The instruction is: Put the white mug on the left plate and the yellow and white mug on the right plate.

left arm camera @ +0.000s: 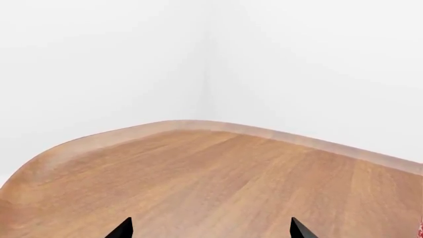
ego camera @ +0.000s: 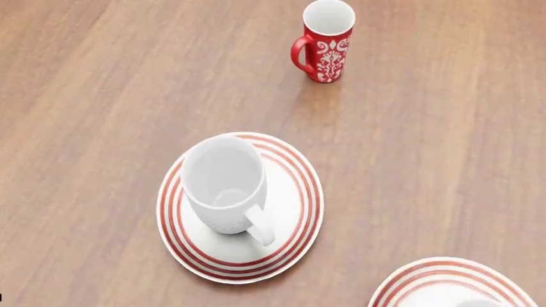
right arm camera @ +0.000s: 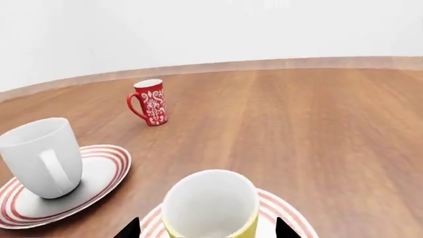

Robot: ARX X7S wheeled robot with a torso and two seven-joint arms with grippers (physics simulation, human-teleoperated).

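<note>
Yellow and white mug (right arm camera: 211, 204) upright on right plate (right arm camera: 281, 210), right gripper (right arm camera: 205, 229) spread wide, holding nothing. White mug (ego camera: 225, 184) on left plate (ego camera: 295, 204). Left gripper (left arm camera: 211, 229) empty, jaws apart.

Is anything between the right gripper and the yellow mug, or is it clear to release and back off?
Nothing visible is between them. The yellow mug stands on the right plate, with the right gripper fingertips apart on either side of it. The red mug stands well away.
</note>
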